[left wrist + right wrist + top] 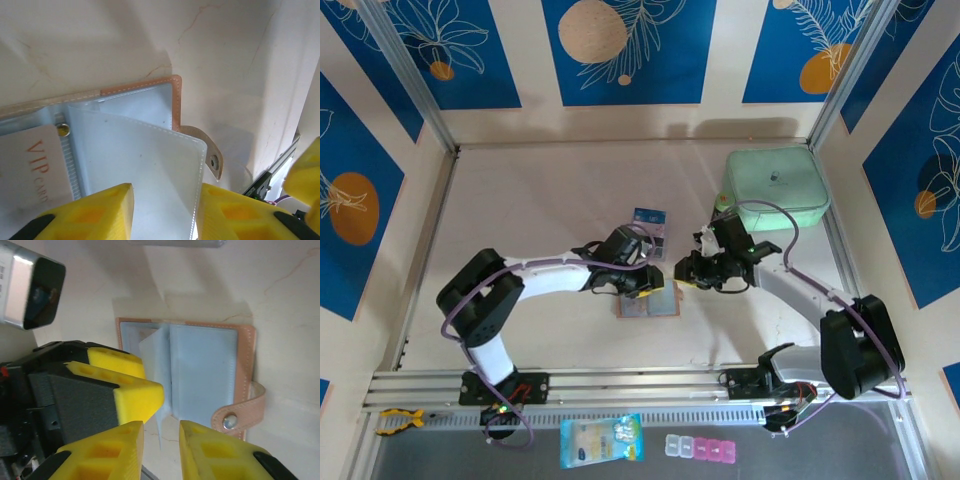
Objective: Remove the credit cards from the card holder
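At the middle of the table point(540, 200), just ahead of your two arms, the card holder point(648, 306) lies open and flat, its snap tab point(235, 416) hanging off one edge. Your left gripper point(640, 282) hangs right over it with its fingers parted. In the left wrist view a clear pocket leaf point(150, 165) stands up in the gap between them, not pinched. A pale card point(30, 167) printed VIP sits in a pocket beside that leaf. Your right gripper point(690, 272) is just beside the holder on the right, released, with only a slim gap between its fingers; the leaf's corner shows beyond that gap. A dark blue card point(650, 221) lies on the table just beyond the holder. The mint-green case point(777, 188) sits far right.
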### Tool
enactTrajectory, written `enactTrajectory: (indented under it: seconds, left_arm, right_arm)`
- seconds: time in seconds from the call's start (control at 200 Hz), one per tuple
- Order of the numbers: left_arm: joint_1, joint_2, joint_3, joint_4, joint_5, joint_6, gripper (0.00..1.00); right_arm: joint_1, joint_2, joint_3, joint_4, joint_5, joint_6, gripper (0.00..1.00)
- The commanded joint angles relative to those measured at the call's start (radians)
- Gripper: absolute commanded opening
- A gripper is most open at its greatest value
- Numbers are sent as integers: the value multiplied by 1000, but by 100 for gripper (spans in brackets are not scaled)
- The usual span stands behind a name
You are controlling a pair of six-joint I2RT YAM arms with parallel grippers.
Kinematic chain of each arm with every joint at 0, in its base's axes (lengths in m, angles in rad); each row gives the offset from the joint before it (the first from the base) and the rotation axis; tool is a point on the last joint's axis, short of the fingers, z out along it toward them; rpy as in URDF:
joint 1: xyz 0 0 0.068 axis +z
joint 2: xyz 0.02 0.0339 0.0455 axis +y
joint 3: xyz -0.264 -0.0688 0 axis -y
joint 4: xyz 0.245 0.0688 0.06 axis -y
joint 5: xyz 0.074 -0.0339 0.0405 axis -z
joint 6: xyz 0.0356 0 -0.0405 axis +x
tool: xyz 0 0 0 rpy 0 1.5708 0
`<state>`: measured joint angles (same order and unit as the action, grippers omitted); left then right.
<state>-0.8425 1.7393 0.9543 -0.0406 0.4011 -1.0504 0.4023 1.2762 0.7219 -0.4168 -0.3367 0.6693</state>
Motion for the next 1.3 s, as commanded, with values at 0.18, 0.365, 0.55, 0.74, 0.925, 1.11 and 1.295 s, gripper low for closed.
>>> enactTrajectory:
  seconds: [0.18,0.365,0.55,0.74,0.925,1.11,1.295]
  left_arm:
    - [-38,90,66,31,38,-20,32]
    - [-49,136,89,43,44,-23,31]
    - [-54,167,89,47,45,-23,32]
    - [-55,165,77,46,39,-19,36]
    - [-53,141,73,48,31,-8,37]
    - [-39,76,64,38,12,8,37]
    - [-11,2,38,6,-10,28,37]
  right_arm:
    - [-40,-66,-42,-51,-29,-25,26]
    - [-51,-85,-61,-50,-35,-23,27]
    - [-57,-84,-70,-47,-43,-23,27]
    - [-59,-81,-64,-45,-47,-24,30]
    - [-58,-75,-57,-42,-58,-18,31]
    - [-44,-74,-49,-35,-62,-6,31]
    - [-15,-45,-28,-18,-63,10,31]
